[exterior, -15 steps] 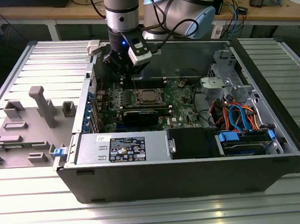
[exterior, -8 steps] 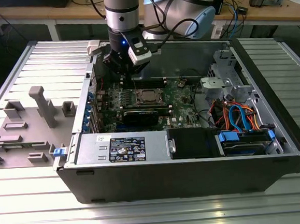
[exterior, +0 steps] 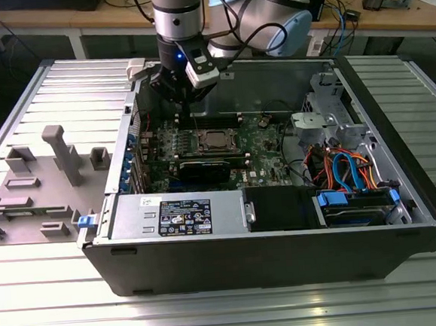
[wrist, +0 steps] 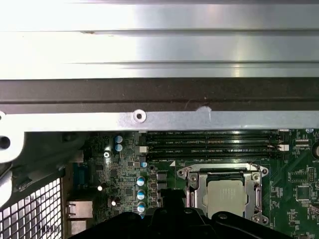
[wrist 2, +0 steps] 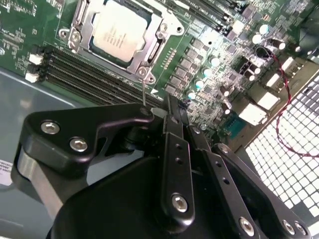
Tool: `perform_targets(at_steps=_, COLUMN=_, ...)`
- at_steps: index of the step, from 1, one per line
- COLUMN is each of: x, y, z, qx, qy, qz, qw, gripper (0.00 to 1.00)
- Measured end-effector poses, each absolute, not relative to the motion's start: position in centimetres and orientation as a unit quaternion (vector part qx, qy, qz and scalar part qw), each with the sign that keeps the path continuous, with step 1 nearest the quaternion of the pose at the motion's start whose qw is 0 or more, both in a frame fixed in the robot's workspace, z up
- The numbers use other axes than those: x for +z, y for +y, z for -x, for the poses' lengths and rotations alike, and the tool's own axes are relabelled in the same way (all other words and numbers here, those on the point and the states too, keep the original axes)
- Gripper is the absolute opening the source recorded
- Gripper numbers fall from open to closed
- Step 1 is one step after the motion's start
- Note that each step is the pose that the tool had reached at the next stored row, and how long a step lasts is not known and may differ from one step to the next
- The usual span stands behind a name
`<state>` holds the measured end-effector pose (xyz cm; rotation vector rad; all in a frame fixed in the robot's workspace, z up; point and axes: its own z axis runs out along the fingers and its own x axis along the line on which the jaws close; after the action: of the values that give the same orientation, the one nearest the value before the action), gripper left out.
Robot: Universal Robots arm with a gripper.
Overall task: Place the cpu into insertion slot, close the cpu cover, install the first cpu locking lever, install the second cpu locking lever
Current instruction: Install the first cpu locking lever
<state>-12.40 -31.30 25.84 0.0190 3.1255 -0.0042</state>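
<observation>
Hovering beside socket: gripper (wrist 2: 169,117), fingers together, nothing held. Cpu (wrist 2: 121,31) seated in slot (wrist 2: 149,54), cover (wrist 2: 82,22) down; thin lever (wrist 2: 144,89) upright between.

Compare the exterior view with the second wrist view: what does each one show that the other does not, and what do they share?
Exterior view alone: the whole computer case, the grey fixture on the exterior view's left, and coloured cables.

Second wrist view alone: the claw from close up, and a thin metal lever rising beside the socket.

Shared: the cpu seated in the insertion slot on the green board, the cpu cover framing it.
</observation>
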Motion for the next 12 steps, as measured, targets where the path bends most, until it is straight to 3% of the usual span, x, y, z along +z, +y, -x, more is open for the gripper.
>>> perform_targets(at_steps=12, x=25.84, y=-30.46, z=12.16, qx=-0.001, qy=1.000, qz=-0.002, qw=0.009, gripper=0.11)
